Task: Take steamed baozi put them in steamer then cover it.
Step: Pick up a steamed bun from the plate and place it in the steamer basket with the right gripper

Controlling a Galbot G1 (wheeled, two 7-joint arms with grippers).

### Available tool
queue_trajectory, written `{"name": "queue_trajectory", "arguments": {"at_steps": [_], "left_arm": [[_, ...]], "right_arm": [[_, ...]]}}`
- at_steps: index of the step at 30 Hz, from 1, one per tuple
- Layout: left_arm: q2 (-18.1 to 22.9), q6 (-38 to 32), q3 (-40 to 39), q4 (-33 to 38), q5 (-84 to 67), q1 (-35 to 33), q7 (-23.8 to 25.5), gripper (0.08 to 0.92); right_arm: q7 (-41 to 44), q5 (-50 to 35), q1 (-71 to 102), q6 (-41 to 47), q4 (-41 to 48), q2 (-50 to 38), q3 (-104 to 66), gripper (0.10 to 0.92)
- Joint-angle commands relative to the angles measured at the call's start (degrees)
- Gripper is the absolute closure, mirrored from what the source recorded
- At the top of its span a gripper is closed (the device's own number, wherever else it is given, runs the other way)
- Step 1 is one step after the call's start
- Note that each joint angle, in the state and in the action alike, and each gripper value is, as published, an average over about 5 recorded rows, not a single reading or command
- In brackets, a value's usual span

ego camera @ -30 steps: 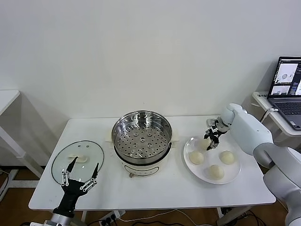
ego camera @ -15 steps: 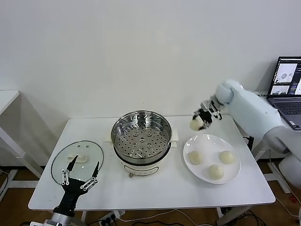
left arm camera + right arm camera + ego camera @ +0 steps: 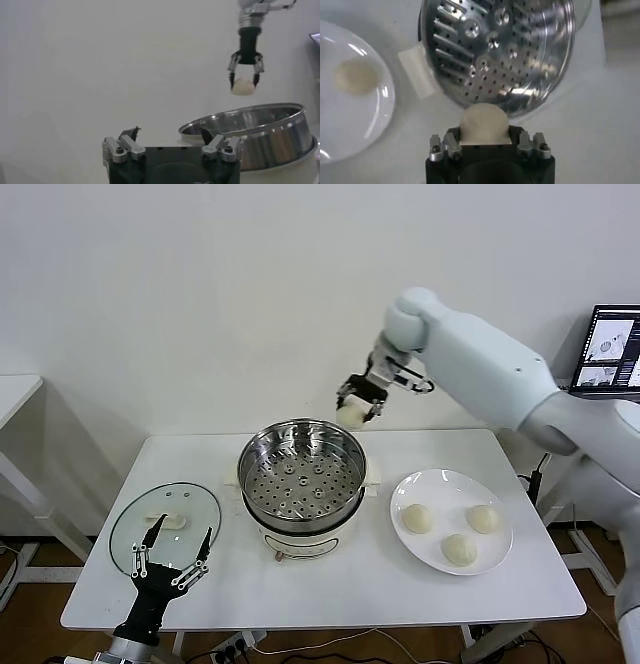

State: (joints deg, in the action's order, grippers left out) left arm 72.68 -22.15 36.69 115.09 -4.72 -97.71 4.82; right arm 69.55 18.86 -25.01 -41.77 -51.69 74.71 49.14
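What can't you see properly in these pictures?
- Right wrist view: the plate is cut off by the edge, so only one baozi on it shows.
- Right wrist view: the carried baozi is partly hidden by the right gripper.
- Left wrist view: the steamer tray is hidden behind its wall.
- Left wrist view: the lid is out of frame below the left gripper.
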Motion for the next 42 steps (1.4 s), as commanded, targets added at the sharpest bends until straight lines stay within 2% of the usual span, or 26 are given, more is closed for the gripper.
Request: {"name": "queue_trajectory", "arguments": {"at_steps": [1,11,24,27,31,37,39,42], "left_arm": [[0.01,-0.23,-0.11,-0.18,-0.02,0.26,-0.01,0.177],[-0.13,-0.57,-0.20,-0.31,-0.04,0.45,-0.06,0.177],[-0.10,-1.06,-0.08,-1.02,-0.06,0.86,-0.20,0.177],[-0.10,-1.10,0.00,-1.04,-0.10,0.92,-0.23,0.177],[-0.15,-1.09,0.15,-0.93,-0.15,0.88,-0.26,0.177],[-0.18,-0.95,0.25,-0.69,-0.17,0.72,-0.30,0.177],[-0.16,-0.89,0.23,-0.56,-0.16,0.66,-0.31,0.177],[-0.16,-0.85,0.31,-0.44,-0.16,0.58,-0.30,0.177]], "right_arm": [[-1.96,9.43,2.28,-5.19,3.02,8.70,1.32,0.357],[-5.99,16.60,7.66,-5.11,11.99,13.44,-1.71,0.347],[-10.12,22.69,10.86,-5.23,15.02,15.47,-3.65,0.329],[-10.97,24.08,11.11,-5.41,15.08,15.55,-3.91,0.313],[-11.07,24.57,10.83,-5.40,14.21,15.09,-4.22,0.242],[-4.68,16.24,7.34,-4.31,7.54,10.91,-3.71,0.203],[-1.37,11.44,5.54,-2.47,4.32,8.30,-3.08,0.203],[3.43,-0.67,1.92,5.18,-1.54,2.48,-0.08,0.203]]}}
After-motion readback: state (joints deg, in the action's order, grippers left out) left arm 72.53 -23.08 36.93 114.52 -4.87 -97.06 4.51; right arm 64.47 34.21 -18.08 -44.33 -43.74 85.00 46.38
